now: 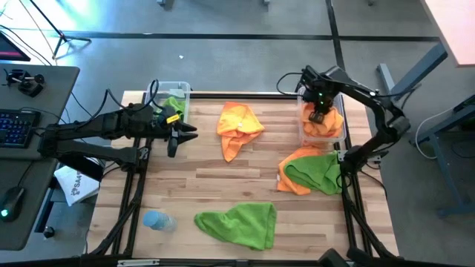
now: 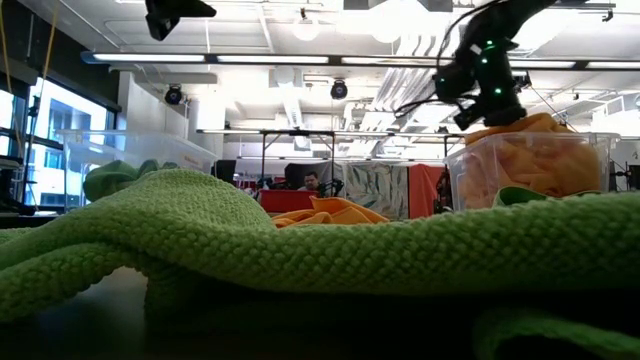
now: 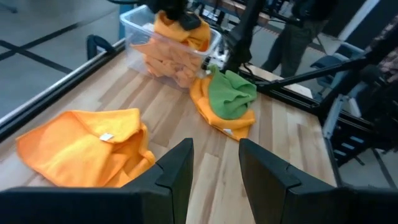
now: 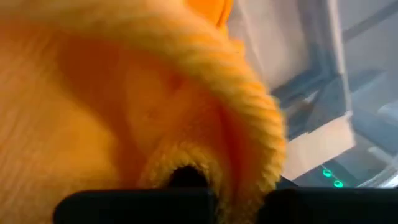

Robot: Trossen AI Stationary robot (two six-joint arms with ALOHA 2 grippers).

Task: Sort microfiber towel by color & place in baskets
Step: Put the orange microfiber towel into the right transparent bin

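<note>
The right gripper [image 1: 320,113] is buried in the orange towels [image 1: 324,122] heaped in the right basket [image 1: 303,133]; its fingers are hidden. The left gripper [image 1: 183,133], spread and empty, hovers beside the left basket [image 1: 183,87], which holds green towels [image 1: 174,104].

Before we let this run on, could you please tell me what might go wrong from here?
1. The orange basket looks heaped above its rim; the right claw pressing into it could spill a towel.
2. The green towel overlaps an orange towel, so one grasp may lift both.
</note>
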